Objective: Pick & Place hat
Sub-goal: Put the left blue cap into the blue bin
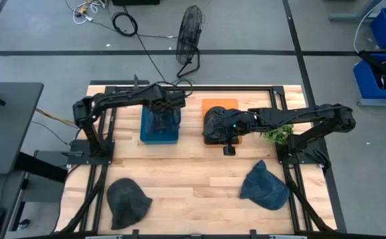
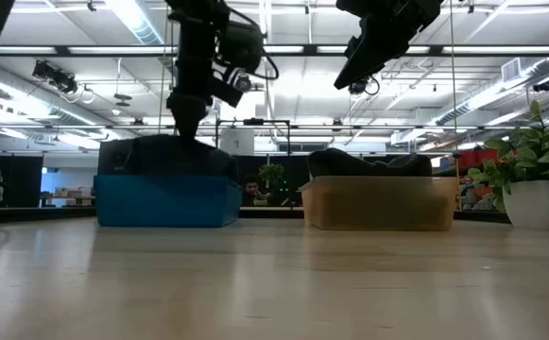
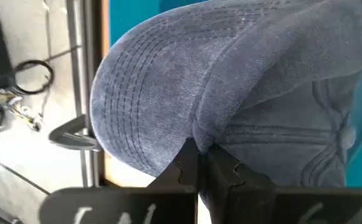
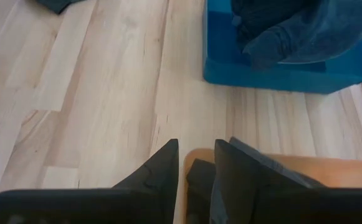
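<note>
Two hats wait at the table's (image 1: pixel 193 192) near edge: a black hat (image 1: pixel 127 202) toward 7 o'clock and a blue hat (image 1: pixel 264 187) toward 5 o'clock, both lying loose on the wood, well apart from each other and from the arms.

Farther in, near the table's centre, the right claw (image 1: pixel 228 147) hangs above the orange bin (image 1: pixel 219 105), which already holds a dark hat (image 1: pixel 220 123). Its fingers (image 4: pixel 162 169) sit close together with a narrow gap, pinching nothing.

Beside it, toward 10 o'clock, the left claw (image 3: pixel 198 175) is pressed together on a fold of the denim hat (image 3: pixel 230 87) over the blue bin (image 1: pixel 159 126); from table height the arm reaches straight down into that bin.

The step in hand appears to be placing this hat. Done well, the claw should spread only once the hat rests inside the bin walls, since the brim bulges toward one side and could drape over the rim. It should then rise straight up so the fabric does not snag and lift out.

A potted plant (image 1: pixel 276 133) stands at 3 o'clock, just beside the right arm, and could be brushed on a sweep toward the blue hat. Beyond the table at 12 o'clock, a floor fan (image 1: pixel 190 33) and cables (image 1: pixel 125 24) lie on the floor, clear of the work.
</note>
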